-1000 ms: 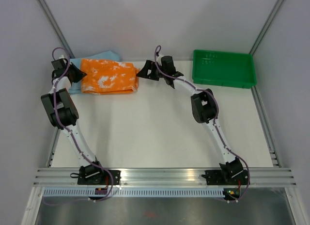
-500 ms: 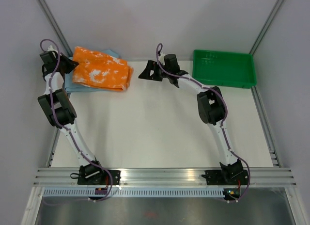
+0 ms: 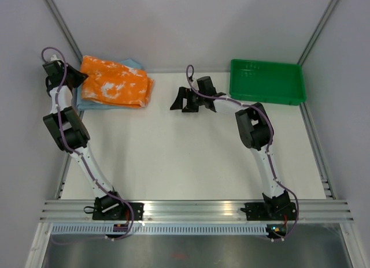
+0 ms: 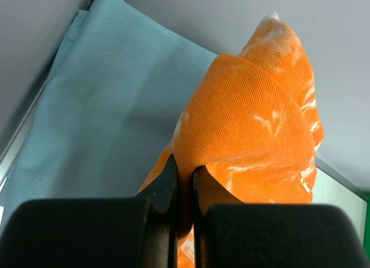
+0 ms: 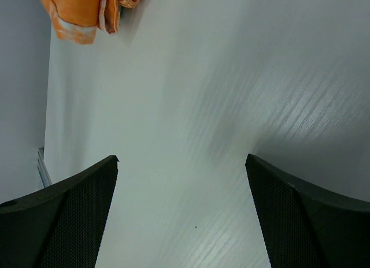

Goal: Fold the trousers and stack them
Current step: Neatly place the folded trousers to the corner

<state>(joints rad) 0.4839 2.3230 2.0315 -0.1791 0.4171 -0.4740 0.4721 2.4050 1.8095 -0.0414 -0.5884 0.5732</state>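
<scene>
The left gripper (image 4: pixel 184 171) is clenched on a fold of the orange, white-mottled folded trousers (image 3: pixel 115 84). These lie on a pale blue folded garment (image 3: pixel 91 101) in the far-left corner of the white tabletop (image 3: pixel 185 158), close against the left wall. The right gripper (image 3: pixel 181 100) hovers with its fingers spread and nothing between them, between the stack and the green plastic tray (image 3: pixel 267 83) at far right. The middle and near tabletop is open.

Honestly, nothing legible here. The green tray (image 3: pixel 266 100) has some faint marks near its back wall, but they're way too small to read. No readable tag shows on the orange trousers (image 3: pixel 115 86) either.
</scene>
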